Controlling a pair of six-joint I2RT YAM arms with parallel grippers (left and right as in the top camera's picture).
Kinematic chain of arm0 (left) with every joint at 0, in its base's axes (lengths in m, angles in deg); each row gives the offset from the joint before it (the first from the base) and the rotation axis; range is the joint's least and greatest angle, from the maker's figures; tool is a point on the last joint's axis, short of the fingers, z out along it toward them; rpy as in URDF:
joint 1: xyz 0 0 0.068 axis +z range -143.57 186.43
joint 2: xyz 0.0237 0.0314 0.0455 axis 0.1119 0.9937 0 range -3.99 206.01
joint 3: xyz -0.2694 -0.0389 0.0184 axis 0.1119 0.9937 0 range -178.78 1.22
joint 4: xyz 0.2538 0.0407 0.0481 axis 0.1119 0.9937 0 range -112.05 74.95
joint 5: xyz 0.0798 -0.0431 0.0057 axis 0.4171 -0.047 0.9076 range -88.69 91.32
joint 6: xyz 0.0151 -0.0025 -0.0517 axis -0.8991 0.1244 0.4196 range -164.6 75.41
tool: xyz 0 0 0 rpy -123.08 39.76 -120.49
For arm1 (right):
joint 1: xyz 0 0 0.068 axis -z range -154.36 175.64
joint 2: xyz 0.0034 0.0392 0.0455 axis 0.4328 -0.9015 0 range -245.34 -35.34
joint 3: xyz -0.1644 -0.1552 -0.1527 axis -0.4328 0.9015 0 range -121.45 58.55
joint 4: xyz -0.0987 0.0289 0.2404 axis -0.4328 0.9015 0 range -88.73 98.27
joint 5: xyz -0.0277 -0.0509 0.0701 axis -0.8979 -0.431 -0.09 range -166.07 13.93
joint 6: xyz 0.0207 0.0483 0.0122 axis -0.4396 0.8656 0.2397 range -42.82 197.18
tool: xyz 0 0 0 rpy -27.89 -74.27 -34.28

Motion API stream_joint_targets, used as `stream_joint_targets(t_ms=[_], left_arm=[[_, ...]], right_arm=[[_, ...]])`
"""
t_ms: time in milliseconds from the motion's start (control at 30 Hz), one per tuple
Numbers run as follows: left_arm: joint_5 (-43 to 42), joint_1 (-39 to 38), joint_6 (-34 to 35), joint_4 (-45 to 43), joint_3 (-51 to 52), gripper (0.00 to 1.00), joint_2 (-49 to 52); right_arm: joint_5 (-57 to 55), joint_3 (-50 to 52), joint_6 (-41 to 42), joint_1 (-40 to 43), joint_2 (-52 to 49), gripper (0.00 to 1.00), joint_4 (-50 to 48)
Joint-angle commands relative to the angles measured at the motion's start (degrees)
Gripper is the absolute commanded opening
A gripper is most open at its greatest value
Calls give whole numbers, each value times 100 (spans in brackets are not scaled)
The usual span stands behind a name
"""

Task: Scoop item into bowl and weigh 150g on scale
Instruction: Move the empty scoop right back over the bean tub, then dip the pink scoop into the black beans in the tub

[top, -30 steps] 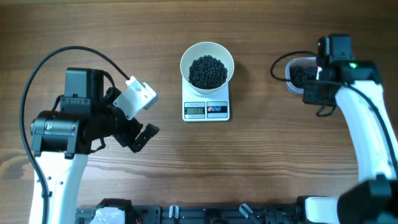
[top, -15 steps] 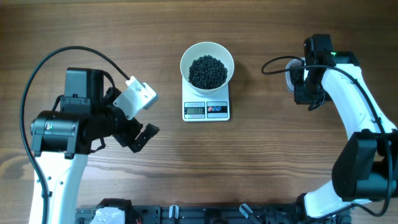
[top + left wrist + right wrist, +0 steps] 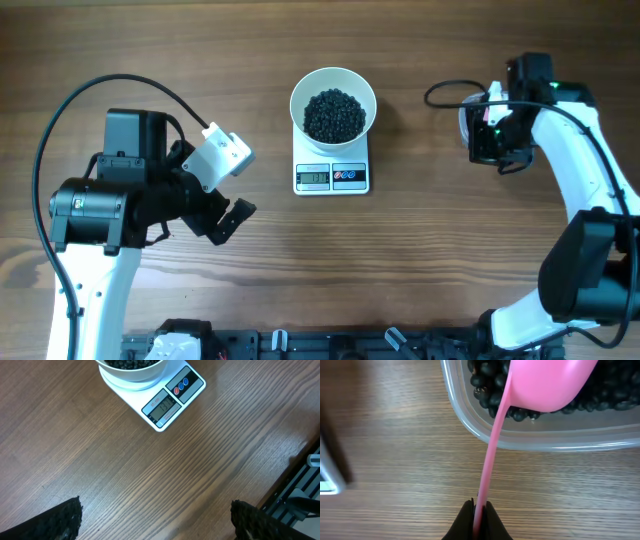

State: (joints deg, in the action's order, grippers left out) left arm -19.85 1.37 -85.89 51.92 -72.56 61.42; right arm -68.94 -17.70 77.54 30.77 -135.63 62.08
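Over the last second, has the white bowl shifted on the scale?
No. The bowl sits on the same spot of the scale, equally close to its display.

White bowl (image 3: 297,95) of beans (image 3: 334,114) on scale (image 3: 330,178)
The bowl sits on the small white scale; glossy black beans are heaped inside, and the display shows digits.

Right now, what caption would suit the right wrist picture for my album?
Shut jaws pinch a pink scoop by its handle, cup poised over black beans in a clear tub.
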Motion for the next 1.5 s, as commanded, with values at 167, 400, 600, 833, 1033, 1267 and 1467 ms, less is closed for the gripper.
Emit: stream_joint_targets(t_ms=[167, 400, 600, 833, 1033, 1267, 1467], left_arm=[[-131, 46, 15, 0, -33, 100, -50], [-131, 46, 15, 0, -33, 100, -50], [-131, 46, 15, 0, -33, 100, -50], [-131, 46, 15, 0, -33, 100, -50], [-131, 46, 15, 0, -33, 100, -50], [-131, 46, 15, 0, -33, 100, -50], [-131, 46, 15, 0, -33, 100, -50]], right_arm=[[1690, -133, 7, 597, 11, 4, 2], [1871, 72, 129, 728, 9, 4, -234], [1869, 79, 131, 734, 9, 4, -66], [2124, 79, 125, 977, 11, 4, 190], [2465, 79, 131, 1362, 11, 4, 181], [2667, 81, 127, 1816, 11, 4, 328], [3187, 81, -44, 2184, 11, 4, 315]])
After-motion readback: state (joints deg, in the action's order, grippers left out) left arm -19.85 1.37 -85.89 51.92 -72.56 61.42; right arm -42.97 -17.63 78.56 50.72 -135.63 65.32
